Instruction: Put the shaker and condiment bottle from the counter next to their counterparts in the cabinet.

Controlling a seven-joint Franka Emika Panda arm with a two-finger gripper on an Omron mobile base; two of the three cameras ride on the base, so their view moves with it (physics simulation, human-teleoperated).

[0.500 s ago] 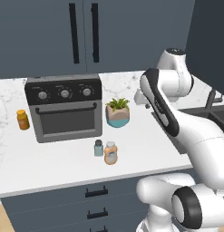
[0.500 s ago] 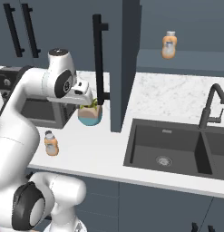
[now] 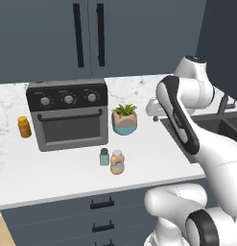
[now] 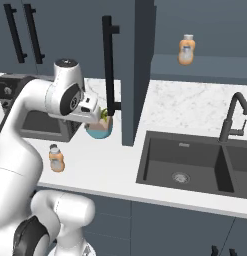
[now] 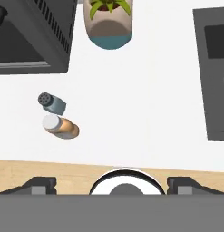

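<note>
You're still at the first step: nothing is picked up, and the claw [image 5: 111,183] looks down from above the tabletop [image 3: 67,175] with its tips spread wide and empty. Nearest the front edge, the condiment bottle [image 3: 117,162] and the shaker [image 3: 104,156] stand just beside each other, possibly touching. Your next move, by my reading, is to swing left and lower over one of them, lining the tips up so they close on that one without knocking its neighbour. Behind them sit the toaster oven [image 3: 69,113] and potted plant [image 3: 124,118]. Farther off, the cabinet [image 4: 140,70] stands open with a matching orange bottle [image 4: 185,50] on its shelf; the shaker's counterpart is hidden from you.
</note>
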